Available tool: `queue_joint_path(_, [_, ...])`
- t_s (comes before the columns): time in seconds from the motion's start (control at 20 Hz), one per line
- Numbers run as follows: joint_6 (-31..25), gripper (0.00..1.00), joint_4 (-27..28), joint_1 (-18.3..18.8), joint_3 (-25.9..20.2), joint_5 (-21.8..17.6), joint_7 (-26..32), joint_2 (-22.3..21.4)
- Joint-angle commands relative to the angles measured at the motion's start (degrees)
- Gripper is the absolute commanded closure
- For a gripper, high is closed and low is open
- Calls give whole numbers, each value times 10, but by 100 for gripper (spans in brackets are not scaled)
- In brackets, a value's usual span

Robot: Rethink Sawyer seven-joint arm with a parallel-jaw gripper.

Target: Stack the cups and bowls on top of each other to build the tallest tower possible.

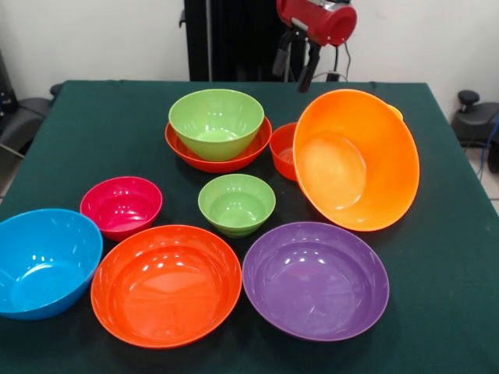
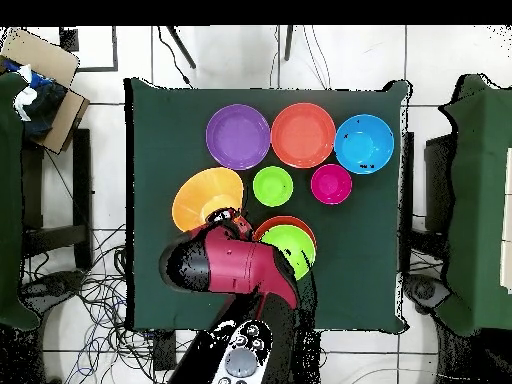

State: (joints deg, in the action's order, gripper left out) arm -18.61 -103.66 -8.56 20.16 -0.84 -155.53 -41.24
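A medium lime green bowl (image 1: 217, 121) (image 2: 288, 247) sits nested in a wide red-orange bowl (image 1: 218, 156) (image 2: 283, 222) at the back of the table. To its right a large orange bowl (image 1: 355, 160) (image 2: 207, 198) stands tilted on its side, its opening facing forward. It leans against a small red-orange bowl (image 1: 282, 152). A yellow-orange sliver, probably a cup (image 1: 396, 111), peeks out behind its upper rim. My gripper (image 1: 295, 68) hangs open above and behind the orange bowl, holding nothing.
In front stand a small lime bowl (image 1: 236, 202) (image 2: 272, 186), a magenta bowl (image 1: 121, 206) (image 2: 331, 183), a blue bowl (image 1: 43, 261) (image 2: 364, 143), a big red-orange bowl (image 1: 165, 284) (image 2: 303, 134) and a purple bowl (image 1: 316, 279) (image 2: 238, 136). All rest on a green table (image 1: 444, 234).
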Motion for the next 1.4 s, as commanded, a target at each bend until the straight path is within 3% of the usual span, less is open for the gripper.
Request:
queue_joint_path(0.05, [-66,0,1,-15,-60,28,-43,15])
queue_joint_path(0.5, [-97,0,42,-50,-48,70,-73,29])
queue_joint_path(0.8, [-132,0,101,-84,-15,99,-104,71])
queue_joint_path(1.4, [-77,0,88,-90,6,114,-81,101])
